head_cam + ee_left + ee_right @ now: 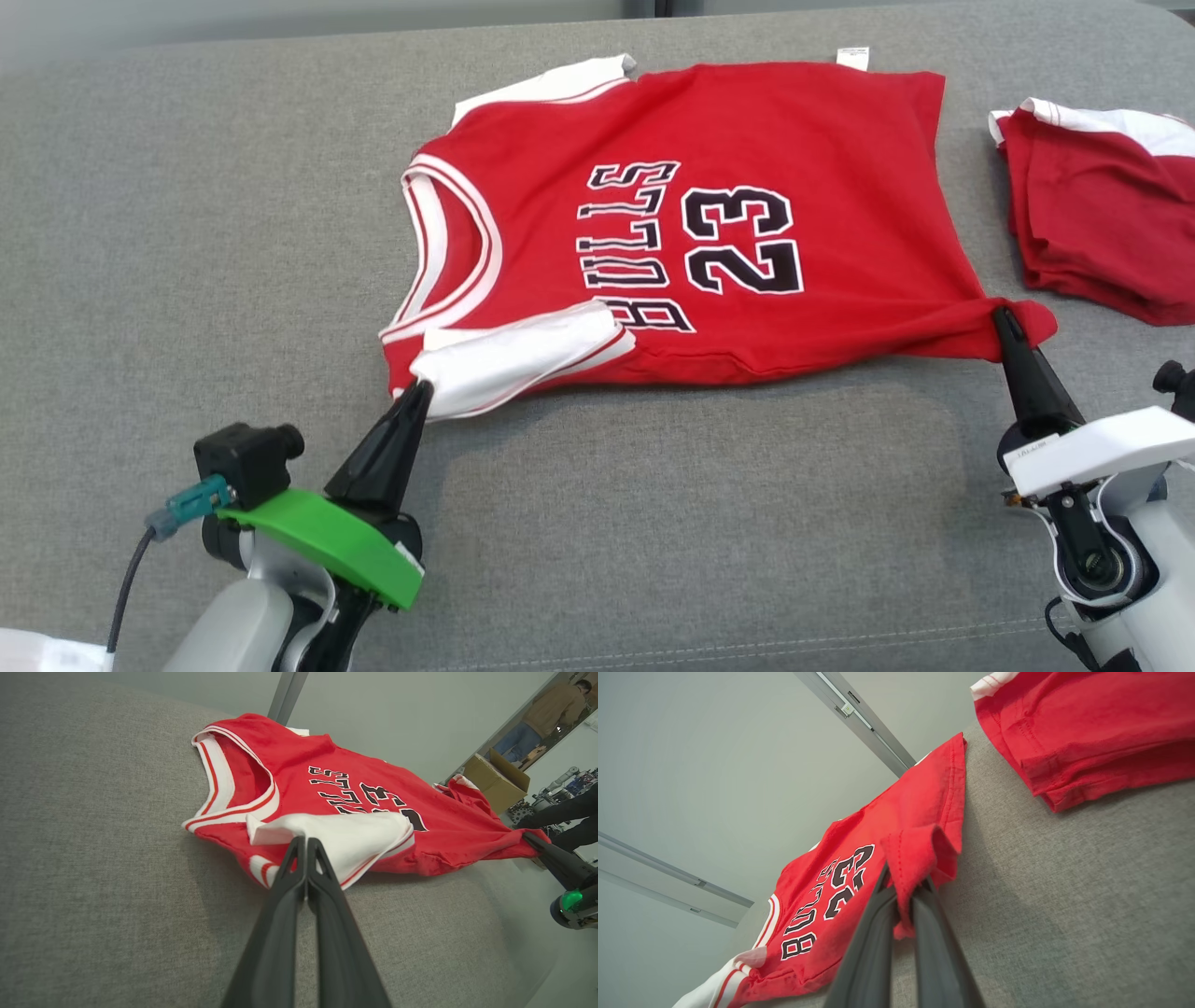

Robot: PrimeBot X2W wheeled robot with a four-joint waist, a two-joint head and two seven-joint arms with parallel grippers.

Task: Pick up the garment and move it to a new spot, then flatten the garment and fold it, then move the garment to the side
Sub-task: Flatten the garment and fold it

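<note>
The garment (747, 140) is a red basketball jersey with white trim, black "BULLS" lettering and the number 23, spread front-up on the grey cushion (187, 233). My left gripper (422, 387) is shut on its near white sleeve (345, 840), at the shoulder end. My right gripper (1004, 319) is shut on the near corner of the red hem (920, 858), which bunches over the fingers. The near edge of the garment (444, 826) is drawn taut between the two grippers. Its collar (448, 243) points left.
A second red and white garment (1102, 205) lies folded at the right edge of the cushion. Beyond the cushion in the left wrist view stand a cardboard box (495, 779) and a person (546, 714). Bare grey cushion spreads to the left and in front.
</note>
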